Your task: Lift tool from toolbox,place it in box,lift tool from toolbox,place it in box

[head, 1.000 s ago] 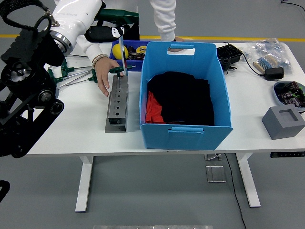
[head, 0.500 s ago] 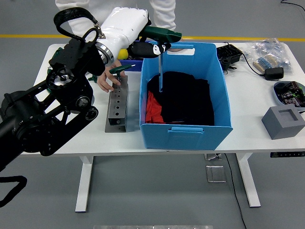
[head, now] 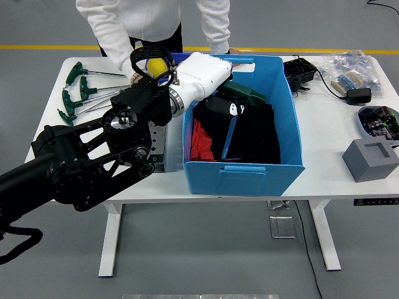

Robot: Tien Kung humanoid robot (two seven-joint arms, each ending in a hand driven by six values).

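My left hand (head: 225, 104) reaches from the left over the blue box (head: 243, 169) and is shut on a green-handled T-handle tool (head: 245, 93). The tool's blue shaft (head: 229, 136) slants down inside the box, above black cloth (head: 259, 134) and a red item (head: 198, 140). The grey metal tool block (head: 160, 149) stands left of the box, mostly hidden behind my arm. Several more green T-handle tools (head: 78, 90) lie at the table's back left. The right arm is out of view.
A person stands at the far side, one hand (head: 133, 76) near the tool block's far end and the other (head: 228, 51) at the box's far rim. A yellow ball (head: 156, 64), a black device (head: 298, 70), a plastic bag (head: 355, 70), a bowl (head: 379, 119) and a grey block (head: 371, 159) lie around.
My left arm has swung right with the tool, from above the tool block to over the box, and lowered; the tool's shaft now tilts inside the box. The person's hand has drawn back.
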